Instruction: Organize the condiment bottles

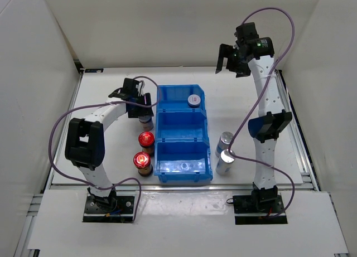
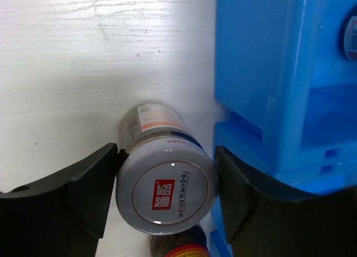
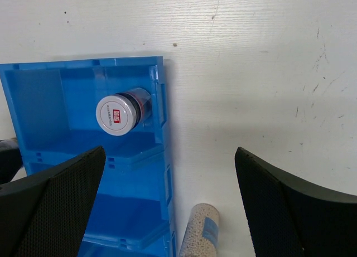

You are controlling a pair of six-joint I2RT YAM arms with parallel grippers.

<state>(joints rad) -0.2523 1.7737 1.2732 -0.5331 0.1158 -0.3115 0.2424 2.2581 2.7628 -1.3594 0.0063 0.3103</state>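
The left jaws are closed against a short white bottle (image 2: 166,193), one black finger (image 2: 83,195) on each side of its grey, red-marked lid. In the top view this bottle (image 1: 146,122) stands on the desk (image 1: 251,95) just beside the left wall of the blue bin (image 1: 159,109), level with its middle compartment. The edge of a dark red-capped bottle (image 2: 181,248) shows just behind it in the left wrist view.

The right jaws are spread wide apart with nothing between them, held high over the far right part of the desk. Below them, a second short white bottle (image 3: 118,115) stands upright in the far compartment of the bin (image 3: 162,90), near its right wall; the top view shows it there too (image 1: 193,100).

Left of the bin, two dark bottles with shiny red caps stand on the desk, one (image 1: 146,139) beside the middle compartment and one (image 1: 141,160) beside the near compartment. Right of the bin, two taller silver-capped bottles (image 1: 226,140) (image 1: 225,159) sit close together on the desk, between the bin and the right arm (image 1: 266,129).
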